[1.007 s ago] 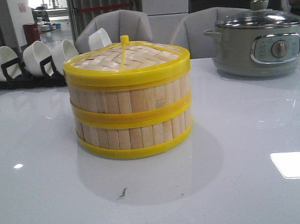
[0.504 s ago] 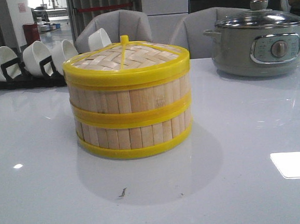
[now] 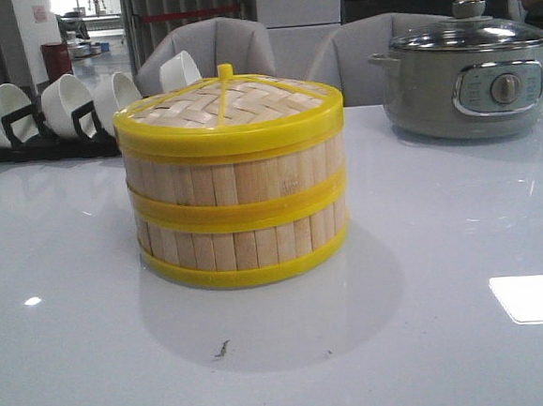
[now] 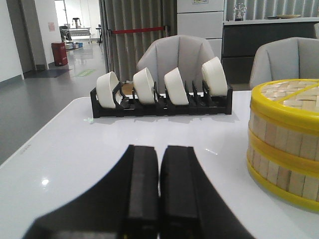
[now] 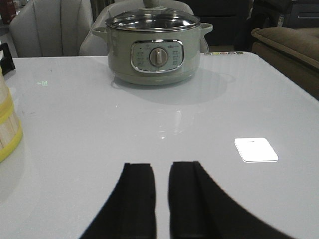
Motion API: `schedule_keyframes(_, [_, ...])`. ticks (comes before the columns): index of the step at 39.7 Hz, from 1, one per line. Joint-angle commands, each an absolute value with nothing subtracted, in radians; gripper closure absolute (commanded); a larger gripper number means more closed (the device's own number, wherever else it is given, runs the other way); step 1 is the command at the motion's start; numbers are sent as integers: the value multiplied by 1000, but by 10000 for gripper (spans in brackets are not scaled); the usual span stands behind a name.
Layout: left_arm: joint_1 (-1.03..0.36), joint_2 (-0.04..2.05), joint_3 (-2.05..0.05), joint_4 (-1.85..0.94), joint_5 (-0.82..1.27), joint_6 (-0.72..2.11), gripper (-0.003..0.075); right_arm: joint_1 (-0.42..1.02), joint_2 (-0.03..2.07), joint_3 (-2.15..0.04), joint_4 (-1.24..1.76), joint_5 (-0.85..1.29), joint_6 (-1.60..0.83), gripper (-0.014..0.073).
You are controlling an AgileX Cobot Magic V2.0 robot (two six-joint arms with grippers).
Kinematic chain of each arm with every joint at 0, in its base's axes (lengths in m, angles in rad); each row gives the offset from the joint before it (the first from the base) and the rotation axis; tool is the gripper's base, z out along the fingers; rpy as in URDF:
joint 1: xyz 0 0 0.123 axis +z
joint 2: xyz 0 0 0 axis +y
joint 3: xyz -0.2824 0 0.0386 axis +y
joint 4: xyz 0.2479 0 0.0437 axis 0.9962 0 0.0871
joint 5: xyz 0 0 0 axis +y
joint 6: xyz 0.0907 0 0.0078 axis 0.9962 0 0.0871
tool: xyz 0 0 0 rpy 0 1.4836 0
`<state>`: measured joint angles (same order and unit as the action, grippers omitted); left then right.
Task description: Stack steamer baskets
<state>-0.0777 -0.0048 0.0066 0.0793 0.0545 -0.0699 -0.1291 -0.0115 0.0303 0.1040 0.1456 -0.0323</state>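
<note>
Your two round bamboo-slat steamer baskets with yellow plastic rims (image 3: 237, 210) are already sitting one on top of the other mid-table, with the flat woven bamboo lid with yellow rim and knob (image 3: 228, 103) on top. Your left gripper (image 4: 159, 191) has its black fingers pressed together, holding nothing, well to the left of the stack. Your right gripper (image 5: 162, 199) shows a narrow gap, also holding nothing. The grey electric pot with glass lid (image 3: 469, 76) sits far right, and the black rack of white bowls (image 4: 162, 92) far left.
</note>
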Motion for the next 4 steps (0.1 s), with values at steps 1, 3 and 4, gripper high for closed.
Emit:
schedule_keyframes(1, [-77, -17, 7, 76, -23, -76, 636, -127, -31, 15, 110, 66, -37, 369])
schedule_keyframes(3, [-77, -17, 7, 76, -23, -76, 636, -127, -31, 15, 110, 66, -37, 369])
schedule_keyframes(4, [-77, -17, 7, 76, -23, -76, 636, -127, -31, 15, 110, 66, -37, 369])
